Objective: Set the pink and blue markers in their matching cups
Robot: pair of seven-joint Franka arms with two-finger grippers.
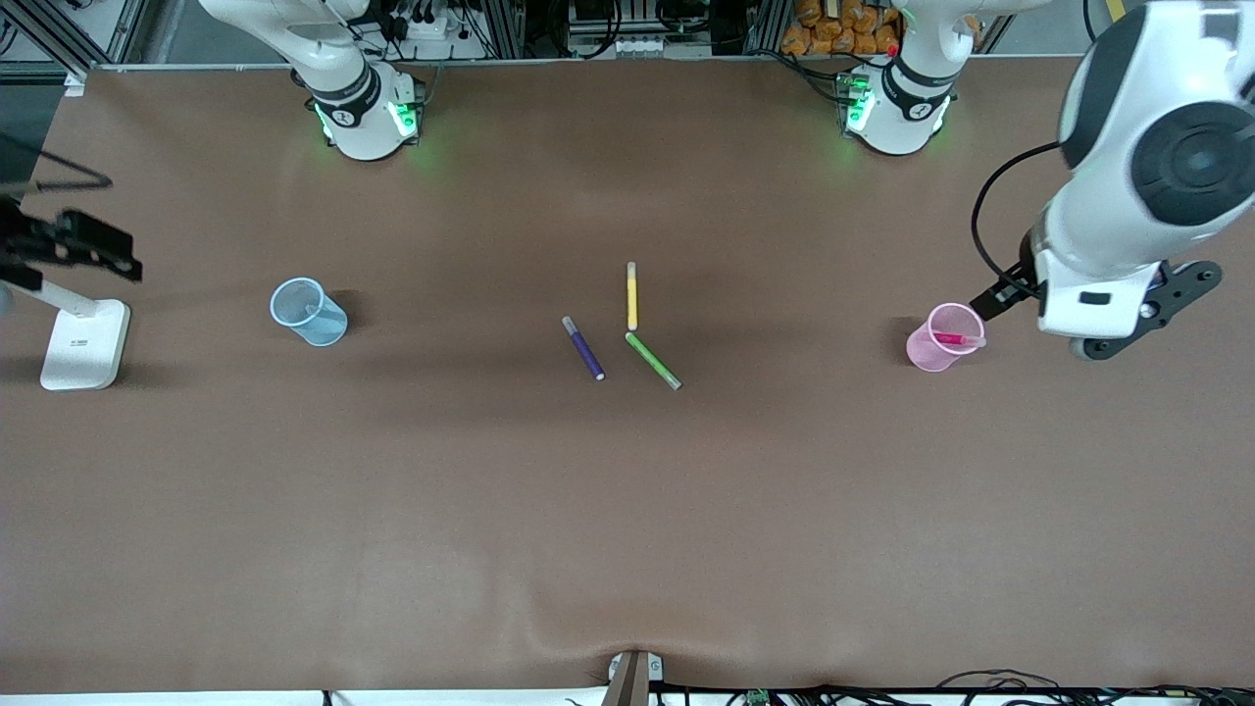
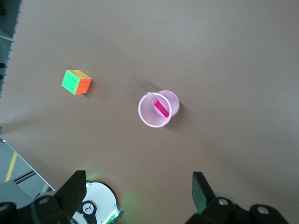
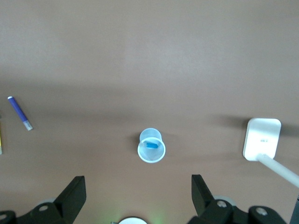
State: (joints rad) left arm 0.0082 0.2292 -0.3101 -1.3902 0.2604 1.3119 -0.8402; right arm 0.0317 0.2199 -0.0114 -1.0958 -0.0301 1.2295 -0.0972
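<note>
The pale pink cup (image 1: 943, 336) stands toward the left arm's end of the table with the pink marker (image 1: 956, 339) leaning inside it. Both show in the left wrist view, cup (image 2: 148, 116) and marker (image 2: 160, 107). The pale blue cup (image 1: 309, 312) stands toward the right arm's end. In the right wrist view the blue cup (image 3: 151, 151) has the blue marker (image 3: 151, 144) inside it. My left gripper (image 2: 138, 191) is open and empty, high over the table beside the pink cup. My right gripper (image 3: 138, 196) is open and empty, high over the table by the blue cup.
A purple marker (image 1: 583, 348), a yellow marker (image 1: 631, 296) and a green marker (image 1: 653, 360) lie at mid-table. A white stand (image 1: 83, 343) sits at the right arm's end. A colour cube (image 2: 76, 81) lies near the pink cup. The left arm (image 1: 1128, 196) looms over that end.
</note>
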